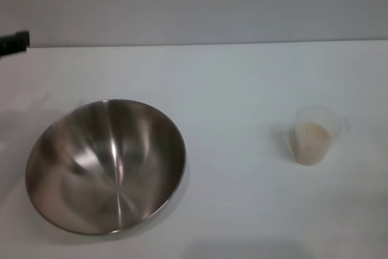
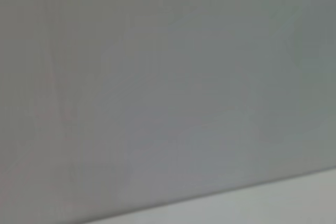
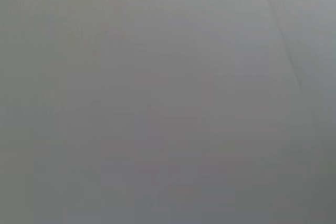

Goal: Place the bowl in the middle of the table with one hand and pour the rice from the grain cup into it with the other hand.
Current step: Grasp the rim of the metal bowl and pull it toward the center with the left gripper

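- Table (image 1: pixel 242 83): plain white top, spreading across the head view and meeting a grey wall (image 1: pixel 194 4) along a straight far edge.
- Bowl (image 1: pixel 106 167): large, stainless steel, sitting on the table's left near part, tilting slightly so its brushed inside is facing up and toward the camera; nothing is lying in it.
- Grain cup (image 1: pixel 314 134): small, clear plastic, standing upright on the table's right side, well apart from the bowl.
- Rice (image 1: pixel 312 144): pale beige mass filling the lower part of the grain cup.
- Dark object (image 1: pixel 13 42): a small black piece showing at the left edge of the head view, level with the table's far edge; what it belongs to cannot be told.
- Left gripper: not appearing in any view; whether its fingers are spread or pressed together cannot be told. The left wrist view is showing only grey wall with a pale strip of surface (image 2: pixel 273 203) along one side.
- Right gripper: likewise out of sight, and how its fingers are set cannot be told either. The right wrist view is showing only plain grey with one faint slanting line (image 3: pixel 281 35).
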Controlling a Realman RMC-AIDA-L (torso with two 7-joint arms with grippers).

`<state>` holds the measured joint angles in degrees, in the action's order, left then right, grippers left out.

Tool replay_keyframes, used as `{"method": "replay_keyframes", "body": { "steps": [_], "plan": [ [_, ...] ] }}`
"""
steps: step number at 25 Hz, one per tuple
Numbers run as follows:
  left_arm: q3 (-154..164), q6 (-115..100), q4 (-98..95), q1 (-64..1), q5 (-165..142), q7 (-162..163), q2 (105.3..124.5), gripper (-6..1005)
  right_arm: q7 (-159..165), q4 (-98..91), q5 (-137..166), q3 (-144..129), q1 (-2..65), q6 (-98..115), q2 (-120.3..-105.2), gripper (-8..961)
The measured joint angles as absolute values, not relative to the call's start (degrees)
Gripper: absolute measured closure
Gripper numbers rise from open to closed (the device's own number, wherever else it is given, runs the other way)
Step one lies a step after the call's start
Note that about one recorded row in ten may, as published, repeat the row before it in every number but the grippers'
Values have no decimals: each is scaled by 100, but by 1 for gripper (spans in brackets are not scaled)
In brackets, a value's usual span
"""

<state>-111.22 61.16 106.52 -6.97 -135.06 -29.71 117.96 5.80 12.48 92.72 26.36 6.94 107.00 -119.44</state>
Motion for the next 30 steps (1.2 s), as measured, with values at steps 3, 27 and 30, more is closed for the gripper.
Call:
{"method": "replay_keyframes", "body": {
  "steps": [3, 27, 30],
  "plan": [
    [-11017, 6151, 10676, -497, -13456, -3167, 11809, 168, 580, 1248, 9272, 2637, 691, 10699, -11944, 136],
    [-10165, 6556, 10314, -259, -13705, -3364, 11821, 168, 580, 1239, 9272, 2637, 676, 10654, -11953, 139],
    [-10157, 6560, 10267, -263, -13705, -3378, 11821, 168, 580, 1240, 9272, 2637, 690, 10625, -11952, 140]
  ]
}}
